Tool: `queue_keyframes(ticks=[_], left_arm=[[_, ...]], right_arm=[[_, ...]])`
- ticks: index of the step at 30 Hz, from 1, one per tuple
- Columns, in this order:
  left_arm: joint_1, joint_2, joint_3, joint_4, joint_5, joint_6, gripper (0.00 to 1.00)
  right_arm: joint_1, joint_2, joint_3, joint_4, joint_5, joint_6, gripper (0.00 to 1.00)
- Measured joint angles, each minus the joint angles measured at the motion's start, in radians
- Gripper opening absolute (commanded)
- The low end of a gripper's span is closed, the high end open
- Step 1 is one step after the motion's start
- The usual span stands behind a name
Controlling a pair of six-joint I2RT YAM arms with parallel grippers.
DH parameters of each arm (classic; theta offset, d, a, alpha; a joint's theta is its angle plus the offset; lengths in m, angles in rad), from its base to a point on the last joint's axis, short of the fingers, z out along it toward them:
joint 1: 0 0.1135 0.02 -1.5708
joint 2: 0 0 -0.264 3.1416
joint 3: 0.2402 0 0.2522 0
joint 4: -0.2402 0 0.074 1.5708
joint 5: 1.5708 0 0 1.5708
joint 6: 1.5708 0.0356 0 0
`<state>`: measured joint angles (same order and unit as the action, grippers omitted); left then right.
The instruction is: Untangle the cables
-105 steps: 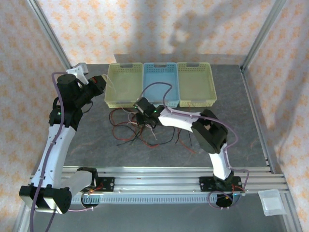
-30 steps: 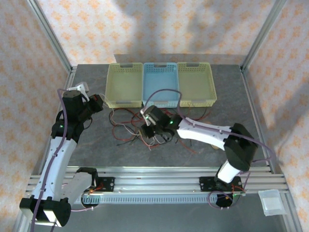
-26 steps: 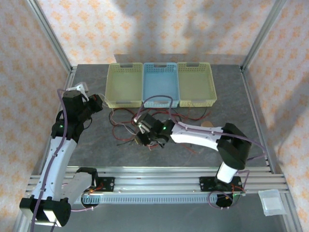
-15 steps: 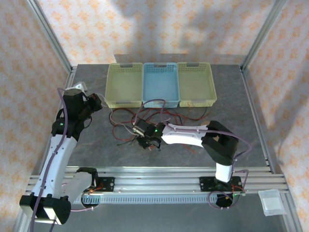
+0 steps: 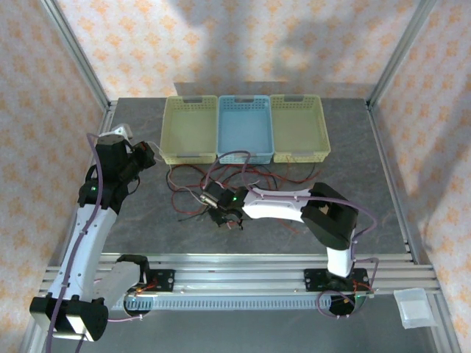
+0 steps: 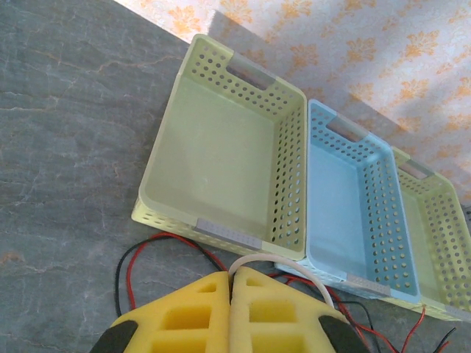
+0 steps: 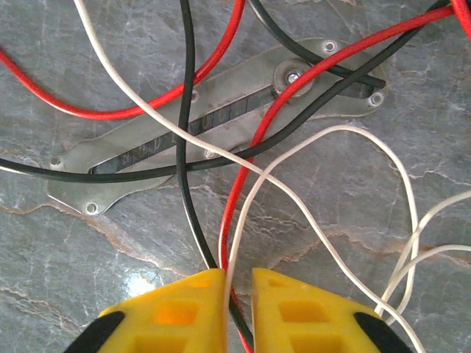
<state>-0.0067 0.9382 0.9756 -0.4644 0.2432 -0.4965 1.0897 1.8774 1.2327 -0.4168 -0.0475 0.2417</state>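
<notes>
The top camera looked down over the whole table (image 5: 353, 147); the left wrist faced the baskets (image 6: 291, 169) it shared; the right wrist sat close above the cables (image 7: 183, 88)

No readable text, numbers or brands anywhere. Closest thing: the metal plate (image 7: 243, 92) on the tabletop has faint stamped marks along its slot, too worn and blurred to read, and the cables (image 7: 184, 110) cross over part of them. Grey strip (image 6: 228, 232) on the yellow basket rim and the one (image 6: 366, 283) on the blue basket look like label tabs, both blank. Wallpaper is just a repeating orange motif, no lettering
</notes>
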Motion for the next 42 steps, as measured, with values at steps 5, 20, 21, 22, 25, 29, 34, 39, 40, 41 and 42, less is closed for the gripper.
queue_keyframes(ticks=[5,20,21,22,25,29,34,39,40,41,42], left_arm=[[0.000,0.000,0.000,0.000,-0.002,0.000,0.00],[0.000,0.033,0.114,-0.053,-0.141,-0.003,0.00],[0.000,0.033,0.127,-0.060,-0.157,-0.004,0.00],[0.000,0.033,0.143,-0.066,-0.175,-0.004,0.00],[0.000,0.033,0.182,-0.069,-0.214,-0.005,0.00],[0.000,0.033,0.229,-0.082,-0.265,-0.010,0.00],[0.000,0.033,0.276,-0.103,-0.331,-0.011,0.00],[0.000,0.032,0.306,-0.130,-0.416,-0.012,0.00],[0.000,0.032,0.306,-0.138,-0.433,-0.016,0.00],[0.000,0.032,0.306,-0.148,-0.451,-0.019,0.00],[0.000,0.032,0.306,-0.159,-0.469,-0.023,0.00]], right_arm=[[0.000,0.000,0.000,-0.004,0.007,0.006,0.07],[-0.056,-0.336,0.032,-0.060,0.014,0.009,0.00],[-0.073,-0.361,0.038,-0.060,0.011,0.009,0.00],[-0.095,-0.392,0.044,-0.060,0.005,0.009,0.00],[-0.151,-0.471,0.051,-0.057,-0.016,0.009,0.00],[-0.199,-0.537,0.068,-0.060,-0.039,0.008,0.00],[-0.257,-0.589,0.080,-0.071,-0.009,0.002,0.00],[-0.329,-0.635,0.074,-0.090,0.072,0.008,0.00],[-0.347,-0.646,0.068,-0.093,0.094,0.015,0.00],[-0.366,-0.655,0.060,-0.096,0.115,0.026,0.00],[-0.382,-0.660,0.055,-0.101,0.133,0.035,0.00]])
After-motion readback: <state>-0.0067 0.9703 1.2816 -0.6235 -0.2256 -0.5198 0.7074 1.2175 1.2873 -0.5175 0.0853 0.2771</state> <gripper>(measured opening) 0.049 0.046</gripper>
